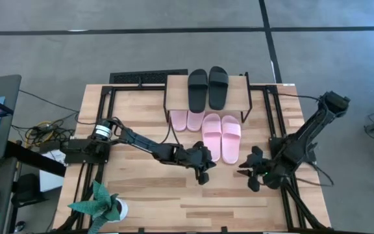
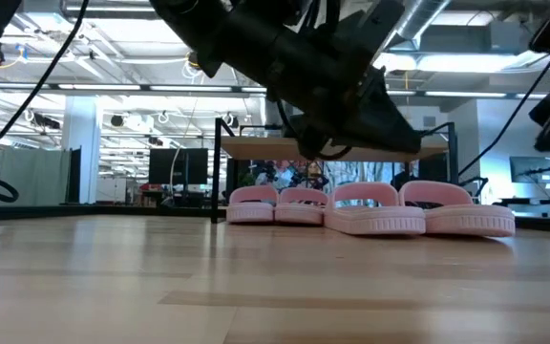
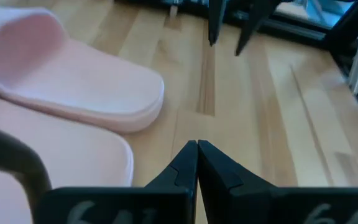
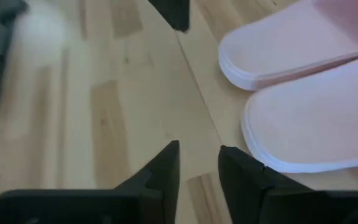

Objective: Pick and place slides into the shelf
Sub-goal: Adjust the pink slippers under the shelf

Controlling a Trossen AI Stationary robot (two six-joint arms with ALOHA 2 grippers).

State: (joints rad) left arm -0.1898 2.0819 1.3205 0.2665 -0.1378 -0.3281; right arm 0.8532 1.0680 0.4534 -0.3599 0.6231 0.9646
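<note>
My left gripper (image 1: 204, 170), fingers pressed together, and right gripper (image 1: 250, 174), fingers narrowly parted, flank the pink slide pair (image 1: 221, 136) mid-table; black slides (image 1: 208, 88) top the shelf (image 1: 174, 88).

Both arms are black. The left arm (image 1: 135, 140) is long and thin, made of round tube parts joined together, with a shiny silver ring near its base. A thin black cable loops along it. The right arm (image 1: 310, 130) is thicker and blocky, with a boxy black top end. Each gripper has two flat black fingers (image 3: 179, 171) that narrow to a point. Pale markings show on the black block behind the fingers.
</note>
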